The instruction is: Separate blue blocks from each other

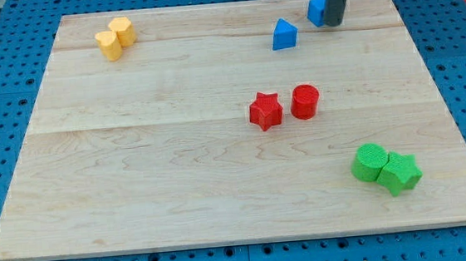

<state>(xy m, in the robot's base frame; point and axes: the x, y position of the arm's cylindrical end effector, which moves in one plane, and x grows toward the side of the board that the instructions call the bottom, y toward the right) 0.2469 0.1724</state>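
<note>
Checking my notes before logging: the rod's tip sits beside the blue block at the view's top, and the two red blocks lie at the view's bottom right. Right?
Not quite. The camera view shows my tip beside the blue block, but the green blocks lie bottom right; the red blocks sit near the middle.

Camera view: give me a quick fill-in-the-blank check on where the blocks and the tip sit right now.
1. My tip touches the blue block at the view's ____.
2. The blue triangular block lies to the view's ____ of the tip.
3. The red star sits beside the red ____.
4. Both yellow blocks are ____ each other.

Answers: top; left; cylinder; touching
</note>
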